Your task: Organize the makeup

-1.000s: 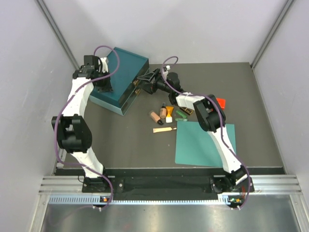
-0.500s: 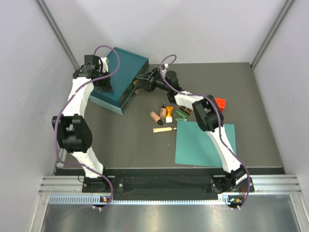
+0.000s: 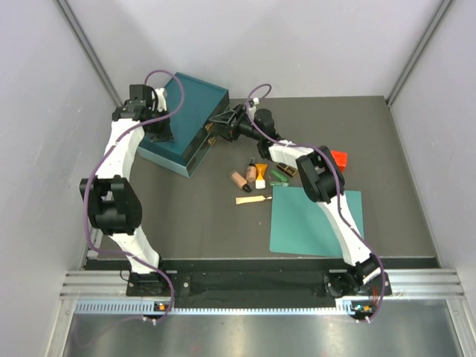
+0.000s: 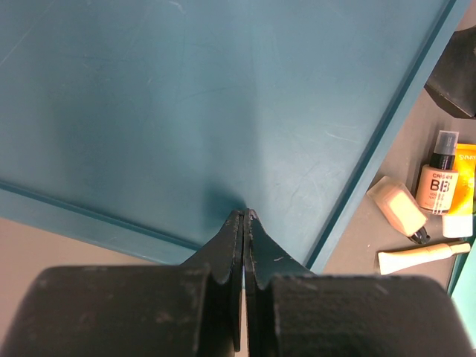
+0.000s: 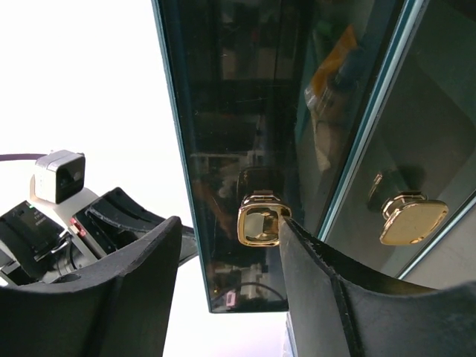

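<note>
The makeup lies in a cluster mid-table: a tan bottle, a dark-capped BB bottle, an orange tube, a slim green tube, a dark palette and a beige stick. A teal drawer box stands at the back left. My left gripper is shut and empty, its tips on the box top. My right gripper is open, its fingers on either side of a gold drawer knob; its right finger touches the knob.
A flat teal mat lies at the front right and a small red cube behind it. A second gold knob sits on the neighbouring drawer front. Grey walls close in the table on three sides.
My right gripper has moved a little left, closer to the drawer front of the box. The left arm and the makeup have not moved.
</note>
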Available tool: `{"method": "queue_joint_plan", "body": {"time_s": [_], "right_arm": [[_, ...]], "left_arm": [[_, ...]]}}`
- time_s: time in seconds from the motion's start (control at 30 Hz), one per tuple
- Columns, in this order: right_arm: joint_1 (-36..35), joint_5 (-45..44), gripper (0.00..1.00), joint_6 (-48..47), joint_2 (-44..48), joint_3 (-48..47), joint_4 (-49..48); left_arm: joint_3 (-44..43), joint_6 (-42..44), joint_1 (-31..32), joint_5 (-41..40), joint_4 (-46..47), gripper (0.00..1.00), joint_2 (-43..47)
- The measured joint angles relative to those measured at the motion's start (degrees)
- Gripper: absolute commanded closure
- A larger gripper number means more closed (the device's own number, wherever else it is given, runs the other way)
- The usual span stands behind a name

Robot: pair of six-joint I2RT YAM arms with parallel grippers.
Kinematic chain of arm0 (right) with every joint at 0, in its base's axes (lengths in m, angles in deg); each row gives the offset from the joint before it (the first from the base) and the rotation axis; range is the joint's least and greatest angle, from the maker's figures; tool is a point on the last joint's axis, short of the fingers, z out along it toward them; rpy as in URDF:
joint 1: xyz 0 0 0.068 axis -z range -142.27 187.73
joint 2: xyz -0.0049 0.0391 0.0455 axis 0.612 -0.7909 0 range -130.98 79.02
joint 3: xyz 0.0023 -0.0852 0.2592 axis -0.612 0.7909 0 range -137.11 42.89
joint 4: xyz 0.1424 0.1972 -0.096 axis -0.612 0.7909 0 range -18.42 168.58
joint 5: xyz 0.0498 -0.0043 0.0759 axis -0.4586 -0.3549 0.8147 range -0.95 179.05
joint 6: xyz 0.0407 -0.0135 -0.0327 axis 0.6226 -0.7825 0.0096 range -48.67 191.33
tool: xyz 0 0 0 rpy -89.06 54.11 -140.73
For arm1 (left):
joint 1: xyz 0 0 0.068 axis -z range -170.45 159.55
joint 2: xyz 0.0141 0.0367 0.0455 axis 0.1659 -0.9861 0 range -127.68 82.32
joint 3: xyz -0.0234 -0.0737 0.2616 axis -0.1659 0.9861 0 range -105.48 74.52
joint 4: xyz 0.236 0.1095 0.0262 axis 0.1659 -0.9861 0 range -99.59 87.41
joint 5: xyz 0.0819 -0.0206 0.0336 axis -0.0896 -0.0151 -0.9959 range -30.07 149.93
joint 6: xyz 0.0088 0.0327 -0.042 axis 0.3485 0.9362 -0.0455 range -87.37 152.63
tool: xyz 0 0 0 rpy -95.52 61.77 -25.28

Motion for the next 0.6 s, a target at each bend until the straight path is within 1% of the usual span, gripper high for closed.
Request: {"method": "queue_joint_plan", "body": {"time_s": [0.17, 0.3, 0.6], "right_arm": [[0.0, 0.2, 0.37, -0.35, 0.04, 0.33, -0.42], [-0.59, -0.24, 0.34, -2.25, 0.15, 3.08, 1.88], [-0.87, -1.11, 0.39, -3.32, 0.7, 4.15, 2.47]], "left_arm": [[0.0, 0.0, 0.0, 0.04, 0.0, 1.0, -0.07], [0.0, 0.0, -0.02, 0.24, 0.0, 1.0, -0.07], [0.0, 0.02, -0.02, 0.42, -0.02, 1.0, -0.07]]}}
